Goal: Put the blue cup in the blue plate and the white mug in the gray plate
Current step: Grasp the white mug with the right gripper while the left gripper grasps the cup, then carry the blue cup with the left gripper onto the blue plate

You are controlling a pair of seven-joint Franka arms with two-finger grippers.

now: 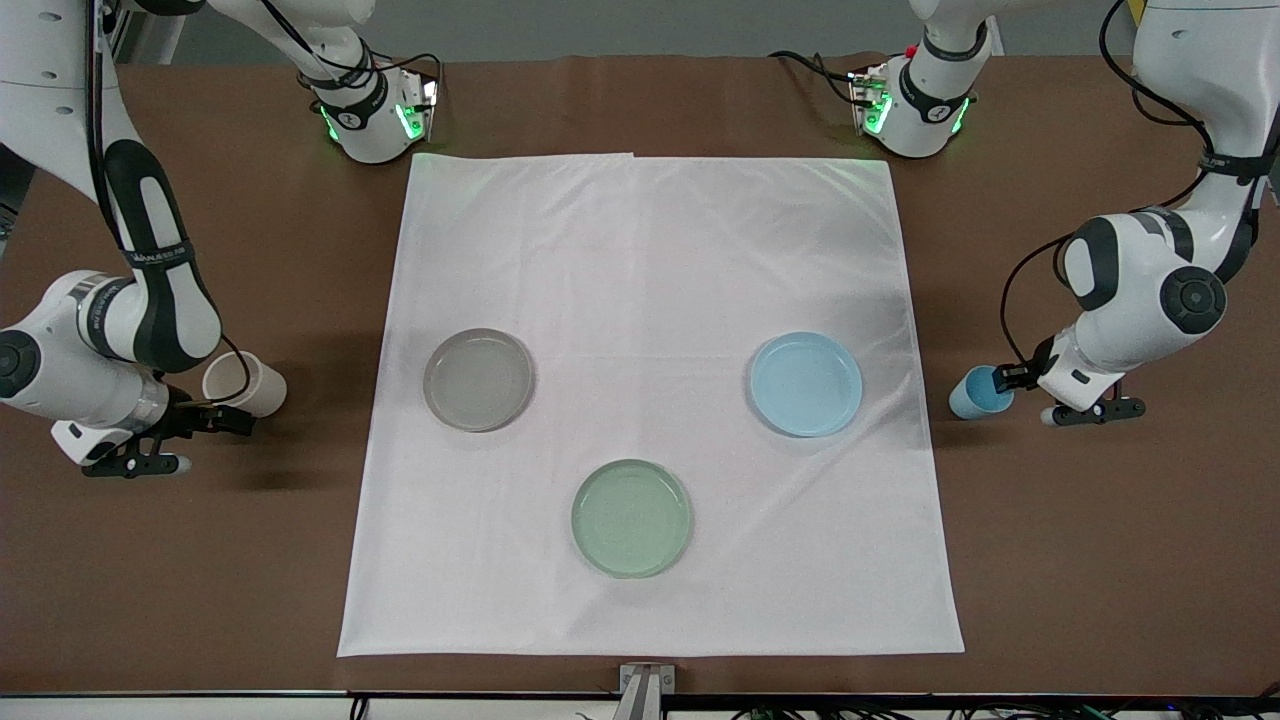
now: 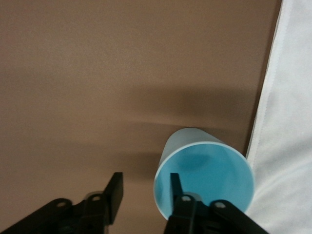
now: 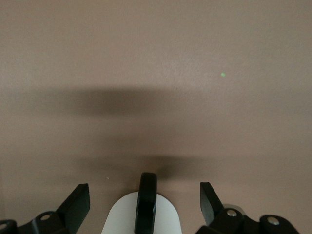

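The blue cup sits on the brown table beside the white cloth, at the left arm's end. In the left wrist view the cup turns its bright blue mouth to me. My left gripper is open and straddles the rim, one finger inside and one outside. The white mug lies by the cloth at the right arm's end. A dark cable sits between the open fingers of my right gripper. The blue plate and gray plate sit empty on the cloth.
A pale green plate sits empty on the white cloth, nearer the front camera than the other two plates. The cloth's edge runs close beside the blue cup. Brown table surrounds the cloth.
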